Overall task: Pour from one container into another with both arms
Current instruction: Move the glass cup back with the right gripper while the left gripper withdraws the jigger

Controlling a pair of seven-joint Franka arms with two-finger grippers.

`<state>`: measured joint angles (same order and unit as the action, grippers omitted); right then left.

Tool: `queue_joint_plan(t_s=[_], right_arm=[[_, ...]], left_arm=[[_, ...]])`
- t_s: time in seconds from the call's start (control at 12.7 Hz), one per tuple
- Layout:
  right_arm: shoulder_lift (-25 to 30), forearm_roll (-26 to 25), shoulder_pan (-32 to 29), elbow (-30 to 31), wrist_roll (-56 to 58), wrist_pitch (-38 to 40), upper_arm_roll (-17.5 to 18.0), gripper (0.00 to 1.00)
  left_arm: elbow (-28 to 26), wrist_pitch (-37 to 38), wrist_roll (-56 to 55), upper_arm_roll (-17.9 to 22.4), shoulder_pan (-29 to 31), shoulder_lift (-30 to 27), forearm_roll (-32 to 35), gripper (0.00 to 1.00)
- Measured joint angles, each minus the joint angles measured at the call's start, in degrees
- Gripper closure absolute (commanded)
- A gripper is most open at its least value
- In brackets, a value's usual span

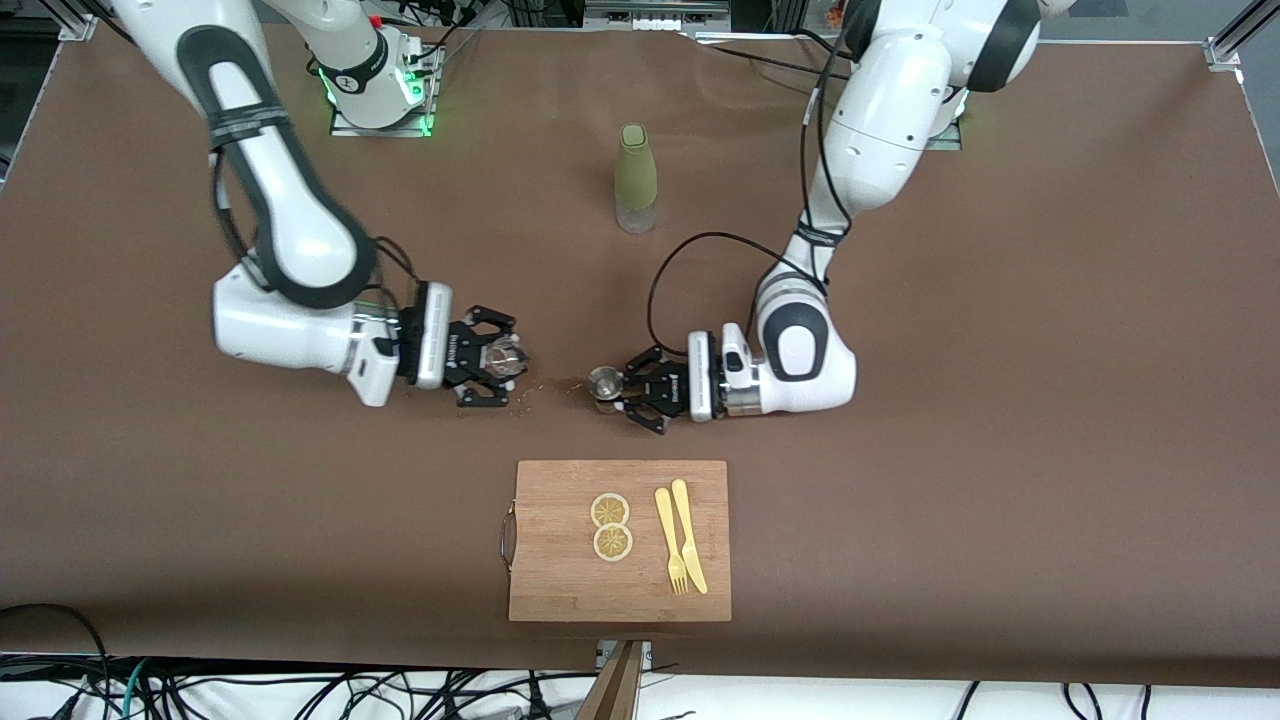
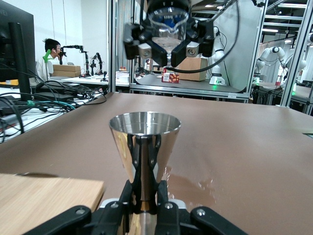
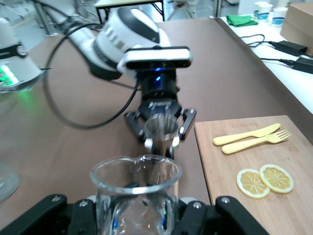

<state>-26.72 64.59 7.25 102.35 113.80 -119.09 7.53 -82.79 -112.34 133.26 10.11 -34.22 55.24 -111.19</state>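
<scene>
The tiny clear glass (image 1: 503,357) is in my right gripper (image 1: 498,368), which is shut on it toward the right arm's end of the table. In the right wrist view the glass (image 3: 135,188) fills the foreground between the fingers. It looks empty. The small silver cup (image 1: 603,381) is held upright, above the table, with my left gripper (image 1: 614,391) shut on its narrow waist. The left wrist view shows the cup (image 2: 145,139) close up, with the glass (image 2: 168,22) facing it higher up. A gap of table separates glass and cup.
Small spilled specks (image 1: 545,385) lie on the brown table between the grippers. A tall olive-green bottle (image 1: 636,178) stands farther from the front camera. Nearer to it lies a wooden cutting board (image 1: 560,590) with two lemon slices (image 1: 611,526) and a yellow fork and knife (image 1: 680,535).
</scene>
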Motion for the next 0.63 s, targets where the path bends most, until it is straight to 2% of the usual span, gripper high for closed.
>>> queue_joint_plan(t_s=[0.24, 0.63], right_arm=[[-1.55, 1.60, -1.62, 0.91, 8.94, 12.20, -8.40, 0.87], [-12.47, 4.09, -6.37, 2.13, 27.10, 23.45, -15.39, 0.87]], left_arm=[[-3.82, 6.51, 3.87, 0.16, 5.10, -1.76, 4.43, 1.00], [-8.59, 21.30, 9.70, 1.59, 17.53, -2.48, 17.75, 1.00]])
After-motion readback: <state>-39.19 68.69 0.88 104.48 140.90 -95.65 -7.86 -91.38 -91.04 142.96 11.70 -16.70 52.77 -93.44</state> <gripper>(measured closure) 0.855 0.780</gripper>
